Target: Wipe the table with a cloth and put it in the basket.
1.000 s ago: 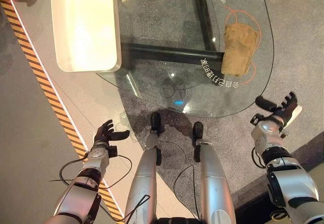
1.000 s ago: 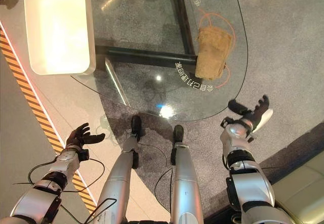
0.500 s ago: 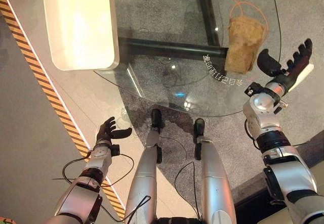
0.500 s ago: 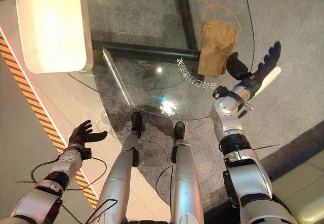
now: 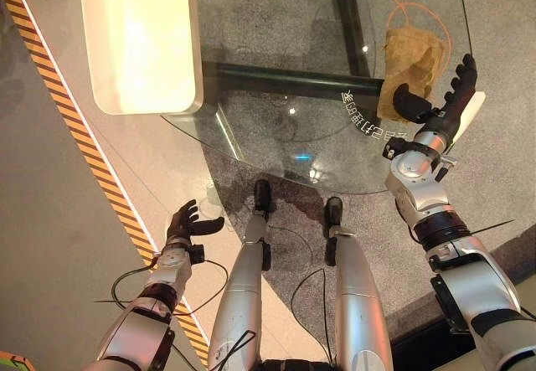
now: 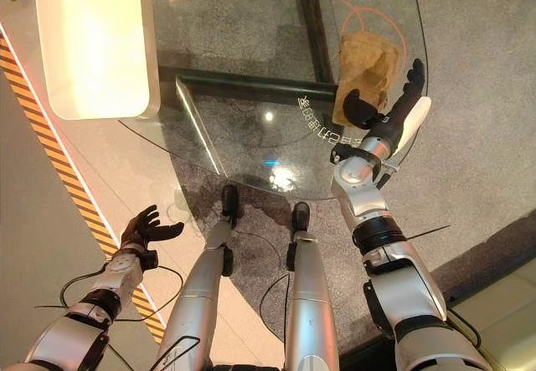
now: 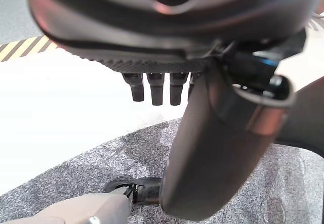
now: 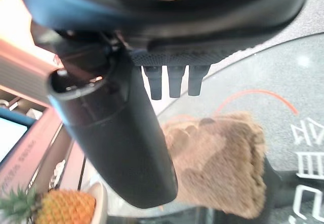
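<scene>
In the upper right of the frame, the brown cloth is lying on the glass table just beyond the right hand, whose fingers are spreading wide, while the left hand is hanging open at lower left.

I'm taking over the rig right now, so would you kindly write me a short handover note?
Right hand: open, fingers straight, at the cloth's near edge above the glass table; no grip yet.
Left hand: open and idle, low beside the table over the floor.
Cloth: lies folded on the table's right side, inside an orange outline.
Basket: white, at the table's left end, nothing in it that I can see.
Done: right hand is at the cloth.
Left: grasp the cloth, wipe the table, put the cloth in the basket.
</scene>
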